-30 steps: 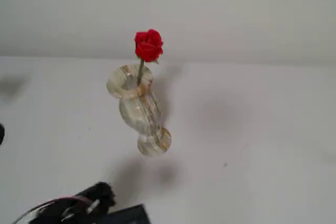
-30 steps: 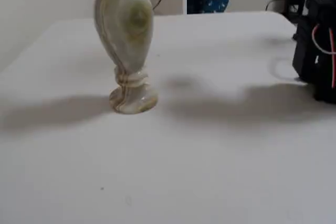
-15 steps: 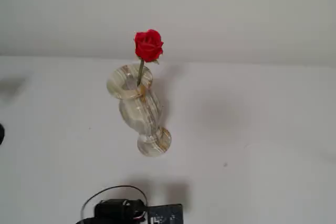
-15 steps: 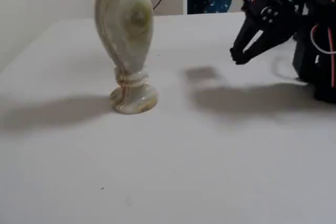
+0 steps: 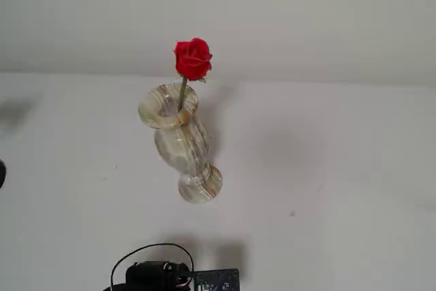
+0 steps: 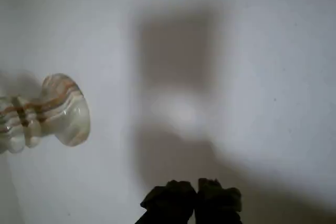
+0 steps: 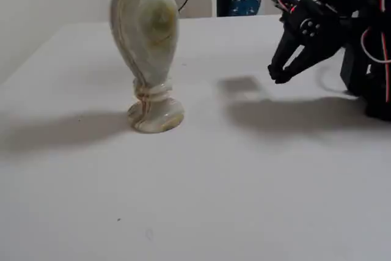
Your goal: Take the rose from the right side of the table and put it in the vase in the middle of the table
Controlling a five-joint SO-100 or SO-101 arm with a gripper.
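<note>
Rose (image 5: 193, 58) sits in the vase (image 5: 178, 142) (job looks done); I've pulled my end effector (image 7: 279, 77) back right, closed, empty.

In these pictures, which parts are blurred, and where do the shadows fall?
In the wrist view everything is soft, the vase foot included, and a broad shadow lies above the pincer. In one fixed view the vase casts its shadow leftward on the table. In the other the rose looks fairly sharp.

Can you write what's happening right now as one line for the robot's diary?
rose: in vase | vase: upright on table | hand: shut, empty, apart from vase
</note>
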